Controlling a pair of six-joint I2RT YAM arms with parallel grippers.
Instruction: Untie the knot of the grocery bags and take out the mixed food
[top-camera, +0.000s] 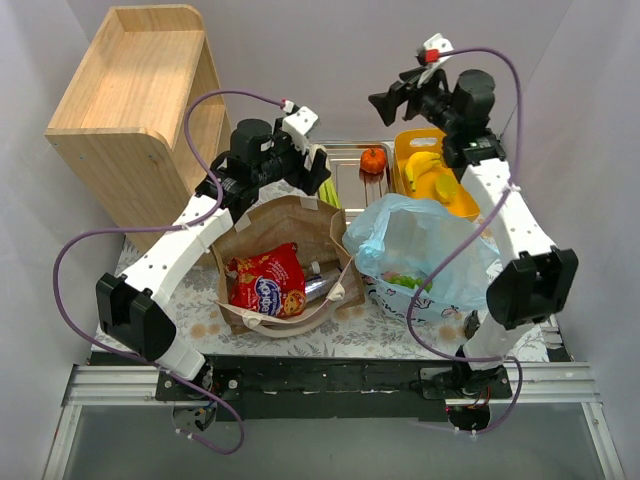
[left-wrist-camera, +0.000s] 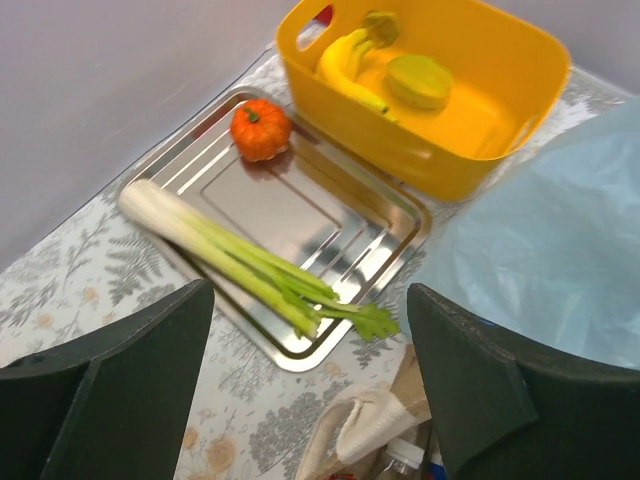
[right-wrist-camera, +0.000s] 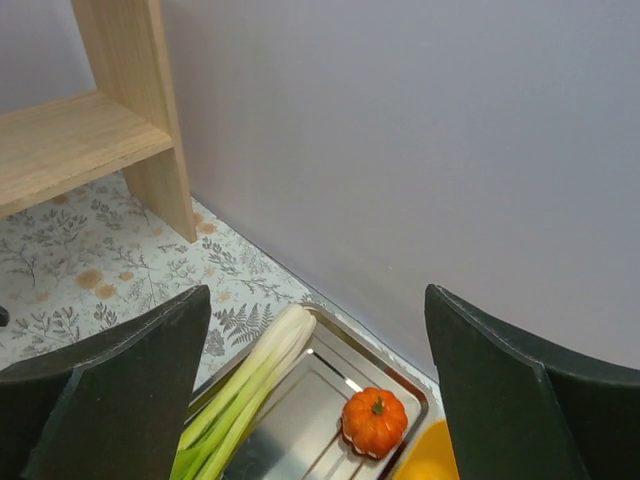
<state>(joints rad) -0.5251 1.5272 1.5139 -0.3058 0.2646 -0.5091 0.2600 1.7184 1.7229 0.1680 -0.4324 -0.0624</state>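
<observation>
Brown paper carrier (top-camera: 285, 225) sits closest to me, a bit left of middle by the near edge of the table (top-camera: 190, 320). It's gaping open, with the red crisp packet (top-camera: 268, 283) lying inside and what looks like a bottle (top-camera: 318, 287) tucked beside it. Right next to it, toward the near right corner, is the light-blue plastic bag (top-camera: 425, 245), all puffed up and crinkly. I honestly can't pick out the knot from any view. Going further back, my left gripper (left-wrist-camera: 308, 295) hangs over the carrier's far rim with its fingers spread wide and nothing between them. Past that, the steel tray (left-wrist-camera: 330, 215) lies at the middle of the far edge. The leek (left-wrist-camera: 240, 260) lies slantwise across it, and the little orange pumpkin (left-wrist-camera: 261, 129) sits in its far corner. The yellow tub (left-wrist-camera: 450, 150) touches the tray on the right side and has the bananas (left-wrist-camera: 345, 65) in it. My right gripper (right-wrist-camera: 318, 295) hovers high above that far edge, fingers also wide apart and holding nothing. The wooden shelf (top-camera: 140, 100) fills the far left corner.
</observation>
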